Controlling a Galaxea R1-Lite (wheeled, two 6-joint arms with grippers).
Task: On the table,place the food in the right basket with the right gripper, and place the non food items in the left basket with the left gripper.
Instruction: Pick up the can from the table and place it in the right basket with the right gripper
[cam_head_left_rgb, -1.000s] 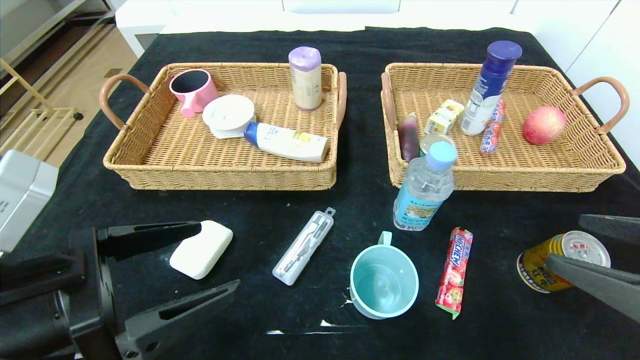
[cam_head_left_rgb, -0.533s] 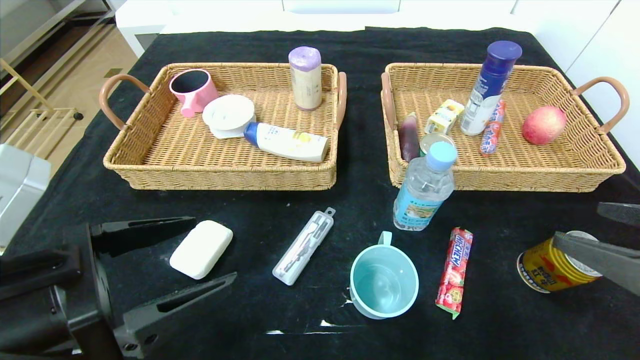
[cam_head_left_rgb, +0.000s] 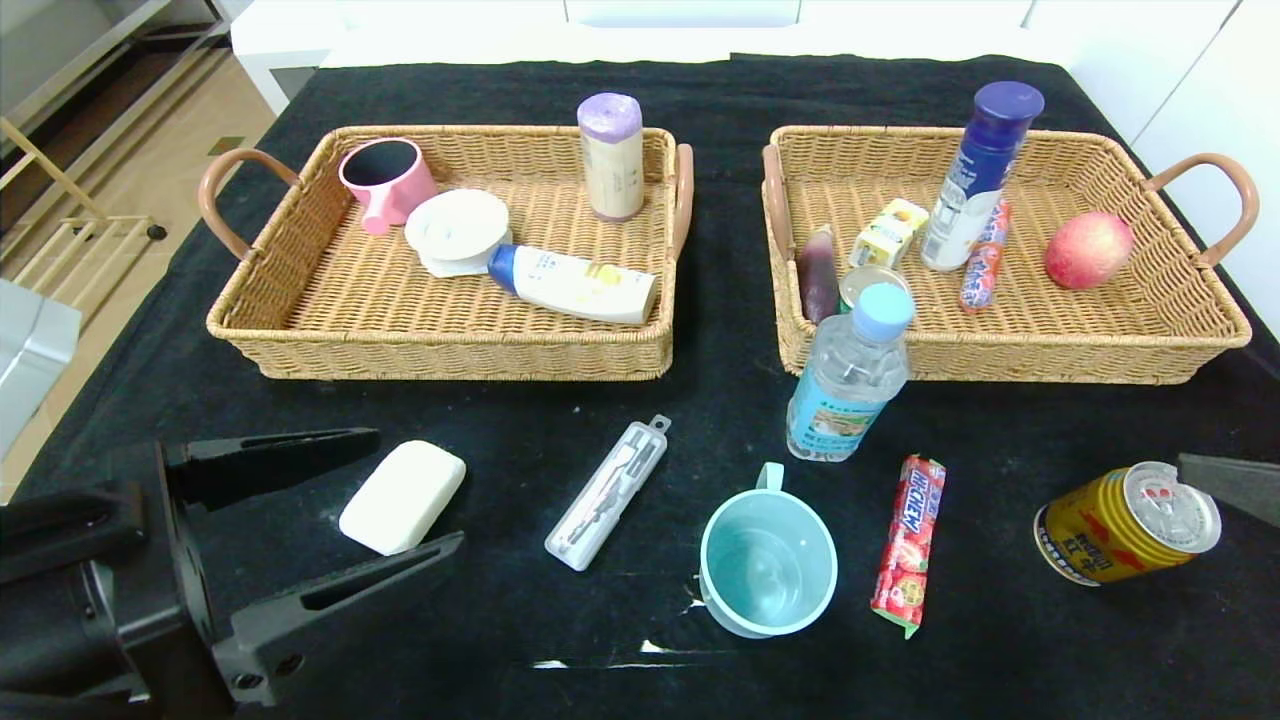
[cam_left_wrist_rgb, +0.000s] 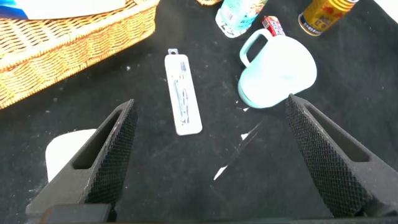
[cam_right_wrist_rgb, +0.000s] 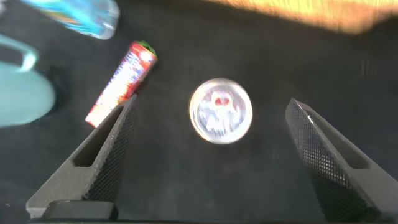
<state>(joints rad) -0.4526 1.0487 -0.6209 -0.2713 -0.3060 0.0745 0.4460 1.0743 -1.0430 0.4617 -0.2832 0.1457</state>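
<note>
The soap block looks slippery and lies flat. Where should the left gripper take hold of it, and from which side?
Grip the soap across its short width, on the two long flat sides, coming down from above. It lies flat on the table, rounded at the ends, so the long sides probably give the surest hold. The open left gripper already flanks it.

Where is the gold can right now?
In the head view the gold can stands on the table's right side, right of the candy pack and before the right basket.

Table (cam_head_left_rgb: 720, 100): two baskets (cam_head_left_rgb: 440, 330) (cam_head_left_rgb: 1000, 355), loose items.
</note>
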